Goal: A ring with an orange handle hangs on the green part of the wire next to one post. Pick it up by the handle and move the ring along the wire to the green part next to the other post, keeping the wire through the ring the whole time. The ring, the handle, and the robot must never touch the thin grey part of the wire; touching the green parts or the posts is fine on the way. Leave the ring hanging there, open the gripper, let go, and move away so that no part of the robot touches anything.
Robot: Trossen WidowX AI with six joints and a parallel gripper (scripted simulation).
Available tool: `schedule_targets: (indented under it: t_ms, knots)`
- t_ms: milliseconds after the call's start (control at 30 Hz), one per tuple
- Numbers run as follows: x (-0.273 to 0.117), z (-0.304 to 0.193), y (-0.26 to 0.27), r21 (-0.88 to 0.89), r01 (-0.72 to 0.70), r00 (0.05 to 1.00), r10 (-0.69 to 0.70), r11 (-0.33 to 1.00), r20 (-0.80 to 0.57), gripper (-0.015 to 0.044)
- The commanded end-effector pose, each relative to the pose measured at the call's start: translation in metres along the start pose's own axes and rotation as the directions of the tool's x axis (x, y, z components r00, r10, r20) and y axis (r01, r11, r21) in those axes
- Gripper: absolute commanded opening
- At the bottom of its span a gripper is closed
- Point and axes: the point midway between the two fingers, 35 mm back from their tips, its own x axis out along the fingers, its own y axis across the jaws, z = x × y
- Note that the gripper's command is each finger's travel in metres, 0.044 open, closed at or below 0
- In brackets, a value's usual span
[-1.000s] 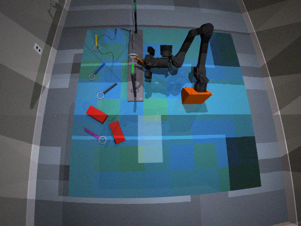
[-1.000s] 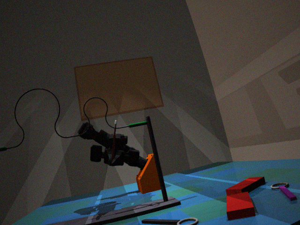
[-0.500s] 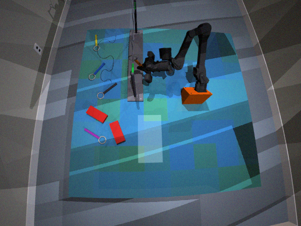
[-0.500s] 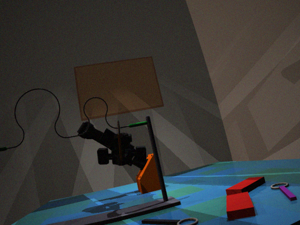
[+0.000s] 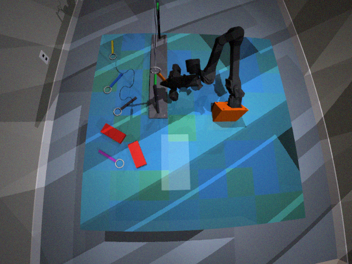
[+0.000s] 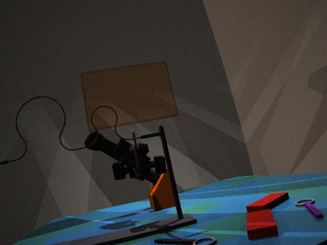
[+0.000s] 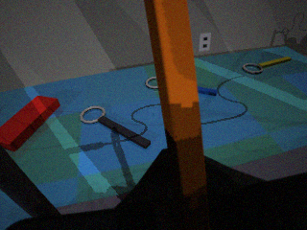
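The ring (image 5: 151, 69) (image 6: 133, 132) is around the thin grey wire (image 5: 154, 58) (image 6: 42, 96), just off the inner end of the green part (image 5: 155, 79) (image 6: 150, 135) at the near post (image 5: 156, 99) (image 6: 170, 171). It stands roughly across the wire; I cannot tell whether they touch. Its orange handle (image 5: 161, 76) (image 6: 136, 156) (image 7: 175, 81) slants down to my gripper (image 5: 165, 82) (image 6: 139, 171) (image 7: 174, 155), which is shut on it below the wire. The other green part (image 5: 157, 6) (image 6: 3, 162) is at the far post (image 5: 158, 23). The ring is out of the wrist view.
The grey base board (image 5: 162, 56) (image 6: 188, 219) runs under the wire. The wire rises in two tall loops toward the far post. Yellow, blue, black and purple ring tools and red blocks (image 5: 113, 133) (image 6: 262, 224) (image 7: 29, 122) lie on the table, beyond the board from the arm's base.
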Motion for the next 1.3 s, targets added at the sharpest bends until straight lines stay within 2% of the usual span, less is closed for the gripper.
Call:
schedule_targets:
  t_ms: [0,1267]
  knots:
    - [-0.001,-0.001,0.007,0.007,-0.009,1.0,0.009,1.0,-0.005,-0.015]
    - [-0.004,-0.005,0.04,0.013,-0.012,1.0,0.012,1.0,-0.003,-0.015]
